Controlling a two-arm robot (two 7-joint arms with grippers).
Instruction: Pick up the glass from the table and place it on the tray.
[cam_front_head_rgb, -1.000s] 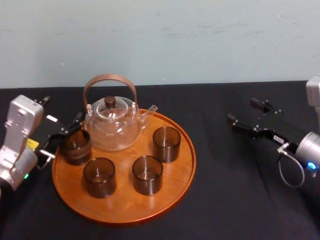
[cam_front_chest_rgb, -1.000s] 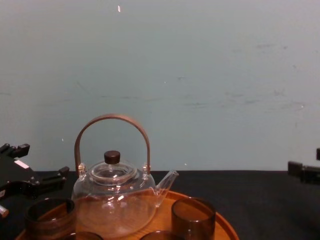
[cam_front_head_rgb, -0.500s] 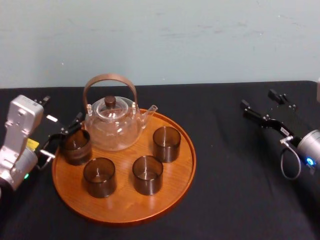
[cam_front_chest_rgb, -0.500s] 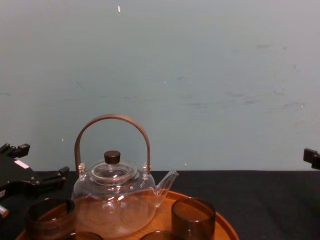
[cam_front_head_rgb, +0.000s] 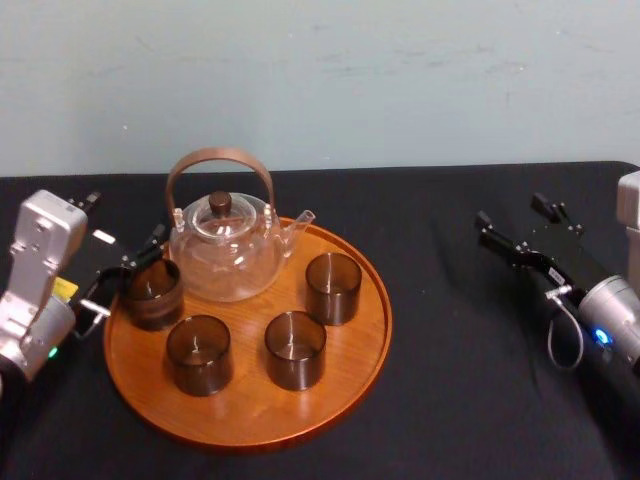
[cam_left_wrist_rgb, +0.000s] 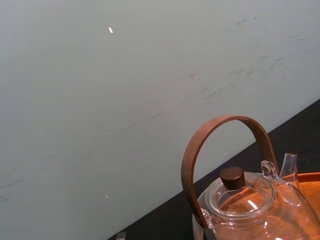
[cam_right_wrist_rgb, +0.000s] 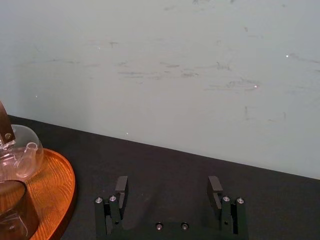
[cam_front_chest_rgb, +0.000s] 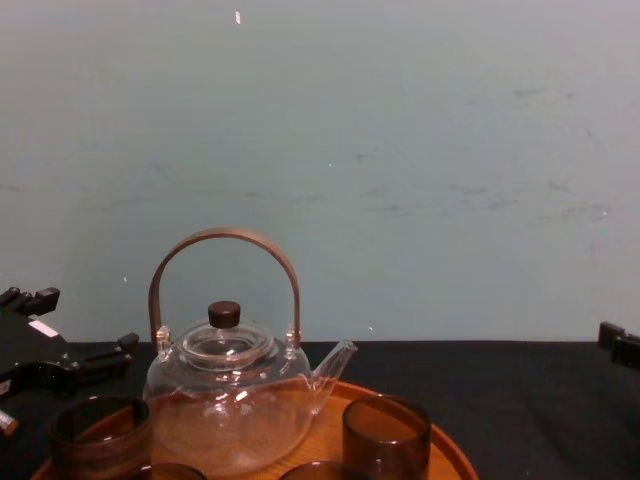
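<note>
- Where the glass stands, upright on the tray just inside its left rim, the left tool sits just beside it with fingers spread wide; whether they touch cannot be told.
- The teapot stands at the tray's rear, close beside the glass; three more glasses occupy the middle and front.
- The right tool hovers over the counter, well apart from the tray — fingers wide, holding nothing.
- A broad span of black counter lies between the tray's right rim and the right tool.
- A yellow label sits on the left arm — print too small to read.
</note>
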